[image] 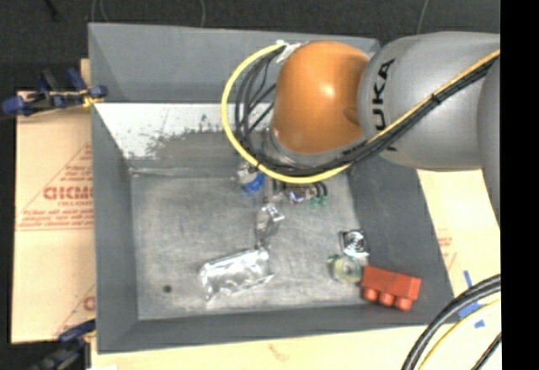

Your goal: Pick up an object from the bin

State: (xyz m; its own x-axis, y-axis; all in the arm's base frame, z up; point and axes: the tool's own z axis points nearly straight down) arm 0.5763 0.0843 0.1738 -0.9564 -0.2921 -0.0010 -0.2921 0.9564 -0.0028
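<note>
My gripper (269,221) reaches down below the orange wrist cover, over the middle of the bin floor. Just below and left of its tip lies a crumpled clear plastic bag (236,272), near the front wall. The tip seems to hang a little above the bag's right end; I cannot tell whether it touches. To the right lie a small shiny metal piece (353,242) and a round greenish glass-like thing (344,269).
A red toy brick (390,286) lies in the front right corner, against the round thing. The arm and its cables cover the back middle of the bin. Bare floor stretches along the left side.
</note>
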